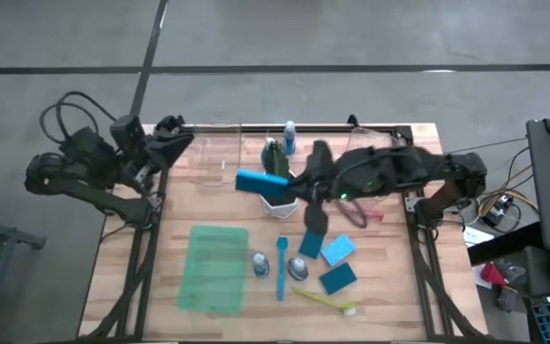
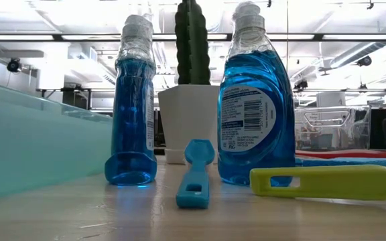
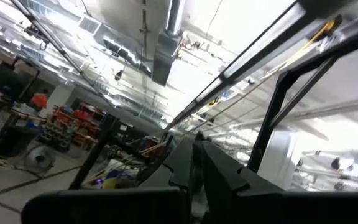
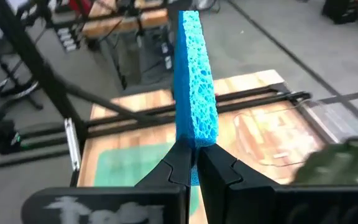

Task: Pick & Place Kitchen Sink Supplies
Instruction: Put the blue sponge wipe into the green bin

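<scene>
Right end effector (image 4: 194, 163) over mid-worktop, fingers pinched on one end of a blue sponge (image 4: 194, 81). Sponge carried edge-on in the air, sticking far out past the fingertips toward the worktop's (image 1: 208, 205) left half, just beside the cactus (image 1: 273, 153) in its white pot (image 1: 280, 203).

Left end effector (image 1: 172, 127) parked at the worktop's back left corner, pointed up at the ceiling, fingers pressed together, nothing held.

Other supplies on the worktop: three more blue sponges (image 1: 338, 250) near the right front, two blue bottles (image 2: 255, 100) by the green tray (image 1: 214, 268), a blue brush (image 1: 281, 268) between the bottles, a yellow brush (image 1: 325, 300) at the front, a pink brush (image 1: 370, 216) partly hidden under the right arm. Clear bin (image 1: 208, 162) at the back left, faint in the high view.

Risks, as judgement:
- Thin grip at the very end of a soft sponge; likely to sag, twist or slip out on a quick swing.
- Long overhang close to the cactus; a low or tight path could brush it or tip the pot.
- Arm stretched above the loose sponges and bottles; a drop in height could knock a bottle over.
- Bin nearly invisible from above; release could land on its rim or outside it.
</scene>
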Robot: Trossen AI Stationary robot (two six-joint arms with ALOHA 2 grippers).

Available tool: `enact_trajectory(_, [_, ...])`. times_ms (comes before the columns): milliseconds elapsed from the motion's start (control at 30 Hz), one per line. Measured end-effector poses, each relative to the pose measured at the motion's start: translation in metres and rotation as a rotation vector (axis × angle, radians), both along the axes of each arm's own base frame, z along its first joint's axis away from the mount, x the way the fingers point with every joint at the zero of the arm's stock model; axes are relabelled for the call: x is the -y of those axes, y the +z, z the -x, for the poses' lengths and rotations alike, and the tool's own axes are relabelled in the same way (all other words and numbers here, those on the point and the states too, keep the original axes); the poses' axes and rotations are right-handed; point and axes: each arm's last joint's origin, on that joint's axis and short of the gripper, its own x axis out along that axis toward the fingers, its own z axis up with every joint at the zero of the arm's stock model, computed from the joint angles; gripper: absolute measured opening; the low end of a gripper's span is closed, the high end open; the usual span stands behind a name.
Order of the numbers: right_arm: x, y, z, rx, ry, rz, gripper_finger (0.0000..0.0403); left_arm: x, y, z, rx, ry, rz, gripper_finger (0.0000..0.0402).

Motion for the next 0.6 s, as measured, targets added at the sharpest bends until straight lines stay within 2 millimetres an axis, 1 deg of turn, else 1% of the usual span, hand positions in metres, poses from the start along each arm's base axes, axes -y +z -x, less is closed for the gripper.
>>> enact_trajectory(200, [-0.01, -0.024, -0.03, -0.047, 0.045, 0.01, 0.0013, -0.003, 0.004, 0.016, 0.054, -0.043, 0.073, 0.0028])
enact_trajectory(367, [-0.021, -0.044, -0.061, -0.02, 0.091, 0.009, 0.0013, -0.003, 0.005, 0.021, 0.07, -0.078, 0.115, 0.0028])
enact_trajectory(433, [-0.025, -0.053, -0.073, -0.015, 0.095, 0.0, 0.0013, -0.003, 0.005, 0.022, 0.072, -0.118, 0.114, 0.0028])
enact_trajectory(533, [-0.031, -0.072, -0.093, -0.015, 0.1, -0.003, 0.0013, -0.001, 0.006, 0.024, 0.078, -0.162, 0.09, 0.0028])
enact_trajectory(600, [-0.036, -0.089, -0.106, -0.041, 0.102, 0.002, 0.0013, -0.001, 0.006, 0.025, 0.082, -0.178, 0.095, 0.0028])
